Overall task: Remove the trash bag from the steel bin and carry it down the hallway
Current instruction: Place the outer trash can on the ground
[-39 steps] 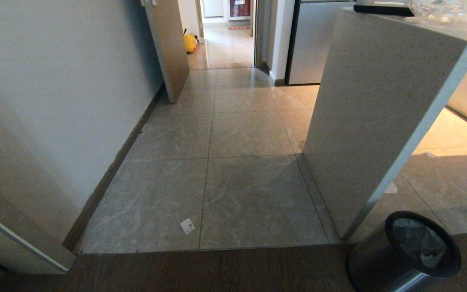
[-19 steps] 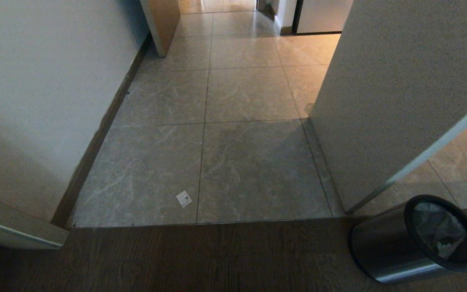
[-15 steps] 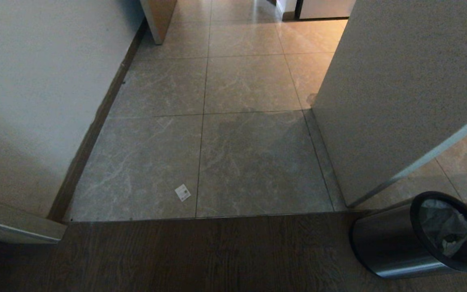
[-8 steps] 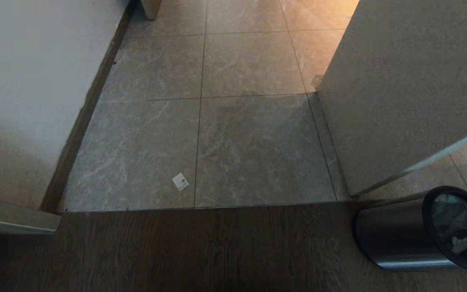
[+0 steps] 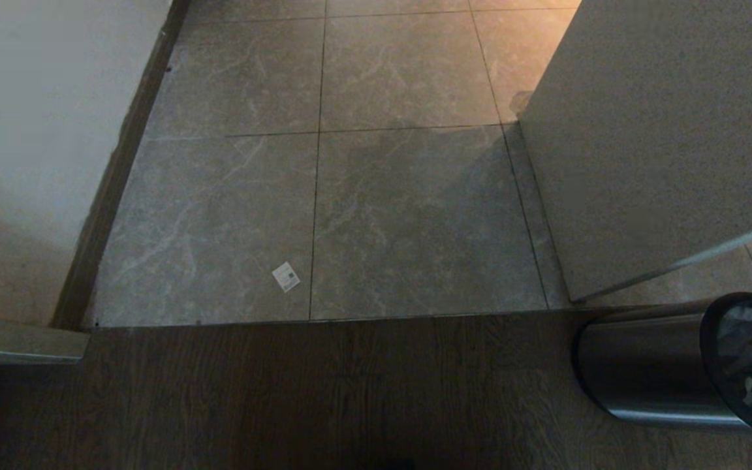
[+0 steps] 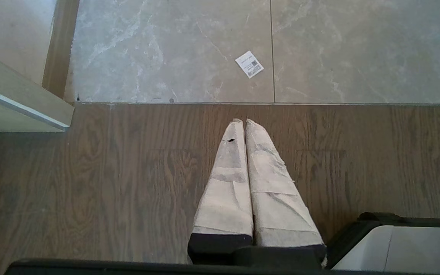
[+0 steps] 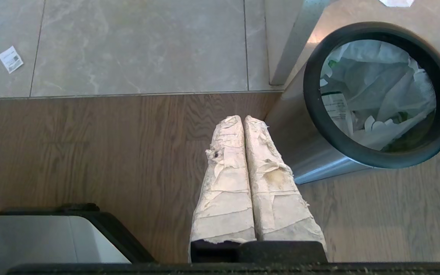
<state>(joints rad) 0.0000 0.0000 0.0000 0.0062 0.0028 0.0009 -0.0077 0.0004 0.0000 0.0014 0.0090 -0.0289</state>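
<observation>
My right hand [image 7: 244, 119], fingers pressed together and empty, hangs just beside the steel bin [image 7: 300, 152] (left hand [image 6: 243, 122] likewise together, farther off), the trash bag [image 7: 372, 88] inside its upward-facing mouth.

right gripper [image 7: 243, 118] is hanging over the wooden floor [image 7: 90, 152], taped fingers [image 7: 225, 179] pressed together, just beside the steel bin [image 7: 300, 152]; the trash bag [image 7: 372, 91] is sitting crumpled inside, paper scrap [image 7: 10, 59] lying on the tiles [image 7: 139, 46].

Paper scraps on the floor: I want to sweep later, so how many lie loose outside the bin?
2: a small printed paper scrap on the grey tiles, near the wood floor's edge, and a white scrap on the tiles beyond the bin. Others may lie out of view.
</observation>
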